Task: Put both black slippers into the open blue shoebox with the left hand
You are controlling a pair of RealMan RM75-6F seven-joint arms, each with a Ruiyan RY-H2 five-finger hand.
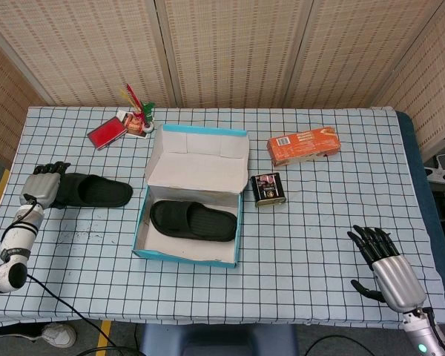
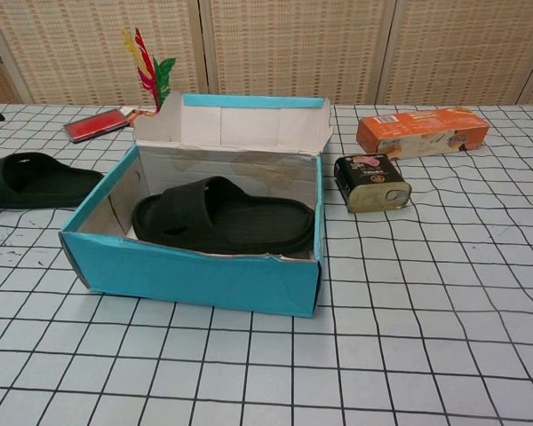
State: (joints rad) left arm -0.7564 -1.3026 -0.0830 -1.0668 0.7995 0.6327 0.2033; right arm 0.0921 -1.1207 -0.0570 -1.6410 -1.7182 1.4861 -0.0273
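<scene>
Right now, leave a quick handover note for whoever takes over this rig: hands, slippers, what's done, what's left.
Left hand: at the left end of the black rubber slipper on the checked tablecloth, left of the box; whether it grips it yet, cannot tell.
Right hand: fingers spread, holding nothing, at the table's near right corner.
Open blue cardboard shoebox: the other black slipper lies flat inside.
Done: one slipper boxed.
Left: grasp the outside slipper with the left hand and put it in the box.
</scene>
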